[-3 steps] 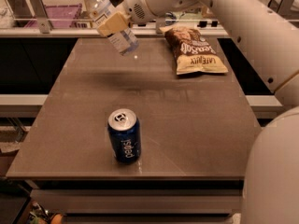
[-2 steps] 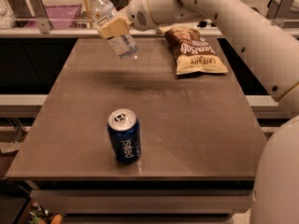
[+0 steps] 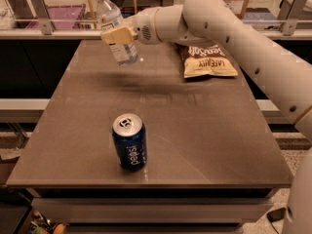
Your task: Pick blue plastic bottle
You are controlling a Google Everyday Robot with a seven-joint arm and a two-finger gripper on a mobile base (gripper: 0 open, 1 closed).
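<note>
The blue plastic bottle (image 3: 113, 24), clear with a white cap and a pale label, hangs tilted in the air above the table's far left part, cap up and to the left. My gripper (image 3: 118, 35) is shut on its middle, with one cream-coloured finger (image 3: 117, 34) across the label. The white arm reaches in from the right. The bottle's shadow lies on the table (image 3: 195, 145) below it.
A dark blue Pepsi can (image 3: 129, 141) stands upright near the table's front, left of centre. A bag of chips (image 3: 206, 60) lies flat at the far right. Railings and a purple crate (image 3: 63, 14) stand behind the table.
The bottle and my gripper have come down slightly. The can and the chip bag have not moved.
</note>
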